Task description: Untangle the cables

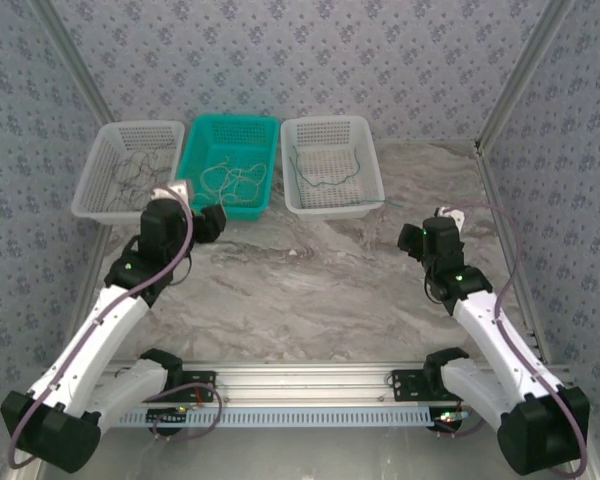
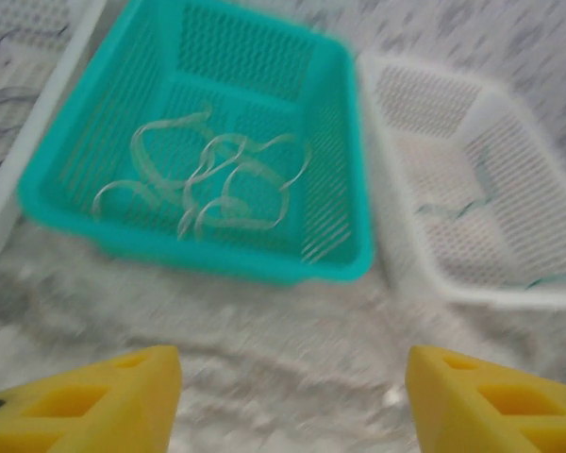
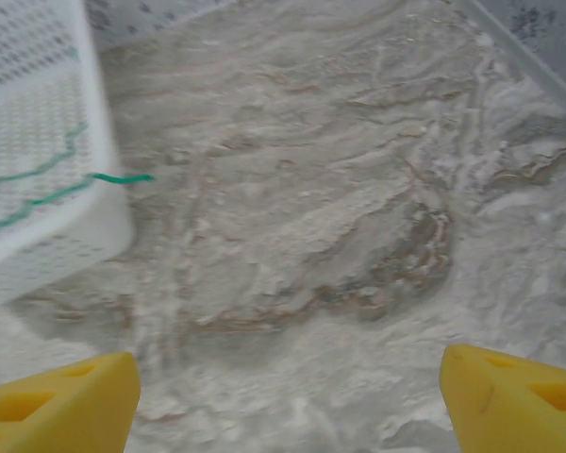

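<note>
The cables lie sorted by colour in three baskets. Pale yellow-tan cables [image 1: 230,182] [image 2: 217,179] coil in the teal basket [image 1: 195,160] [image 2: 349,189]. Dark cables [image 1: 130,172] [image 2: 5,94] lie in the left white basket [image 1: 92,190]. A green cable [image 1: 330,183] [image 2: 453,208] lies in the right white basket [image 1: 372,165] [image 3: 104,217], and its end [image 3: 123,177] pokes out through the wall. My left gripper [image 1: 212,222] [image 2: 292,406] hangs open just before the teal basket, holding nothing. My right gripper [image 1: 420,240] [image 3: 288,406] is open over bare table, right of the green cable's basket.
The baskets stand side by side at the back of the marble-patterned table [image 1: 310,290]. Patterned walls with metal posts [image 1: 515,70] close in the left, right and back. A metal rail [image 1: 300,385] runs along the near edge between the arm bases.
</note>
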